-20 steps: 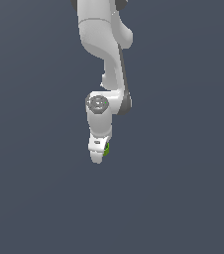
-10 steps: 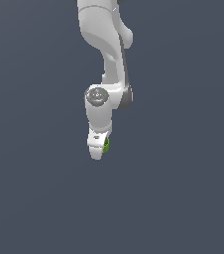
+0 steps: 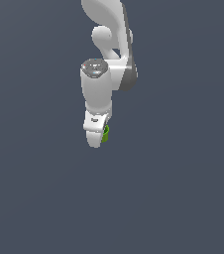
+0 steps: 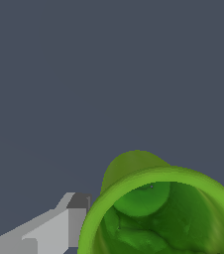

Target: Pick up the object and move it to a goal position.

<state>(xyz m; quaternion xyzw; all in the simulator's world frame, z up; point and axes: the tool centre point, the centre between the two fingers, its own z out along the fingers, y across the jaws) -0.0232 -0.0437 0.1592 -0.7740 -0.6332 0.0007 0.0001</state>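
The object [image 3: 105,133] is a small bright green cup-like cylinder, showing as a green sliver between the white fingers at the end of my arm. My gripper [image 3: 99,138] is shut on it and hangs in mid-air over the grey floor. In the wrist view the object [image 4: 158,208] fills the near corner, its open mouth and darker green inside facing the camera. One grey-tipped finger [image 4: 59,225] presses against its side; the other finger is hidden behind the cup. No goal marker shows in either view.
A plain dark grey surface [image 3: 183,198] lies all around and beneath the arm. The white arm [image 3: 106,59] reaches down from above in the exterior view.
The arm has risen and shifted slightly toward the exterior view's left, carrying the green object up with it. The grip on the object is unchanged.
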